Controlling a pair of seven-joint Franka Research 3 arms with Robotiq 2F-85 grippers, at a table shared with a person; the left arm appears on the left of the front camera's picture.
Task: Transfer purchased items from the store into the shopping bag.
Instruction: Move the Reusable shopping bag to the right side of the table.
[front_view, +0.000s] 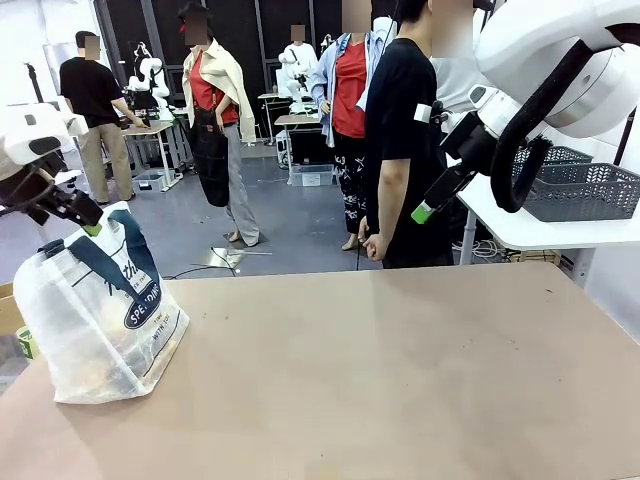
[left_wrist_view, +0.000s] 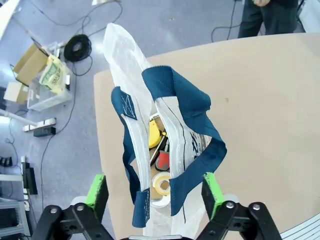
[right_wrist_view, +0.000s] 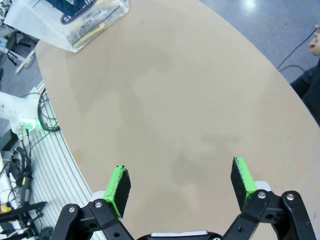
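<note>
At the table's left edge, the shopping bag (front_view: 100, 315) stands upright with goods already inside: a yellow piece (left_wrist_view: 154, 134), a red item (left_wrist_view: 163, 160) and a tape roll (left_wrist_view: 161, 185). The left gripper (left_wrist_view: 155, 192) hovers above its handles, jaws spread and empty; the right gripper (right_wrist_view: 180, 185), also spread, hangs over bare tabletop (right_wrist_view: 190, 110). The transfer looks essentially finished.

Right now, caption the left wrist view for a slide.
Open left gripper above the shopping bag, items inside, on the table.
</note>
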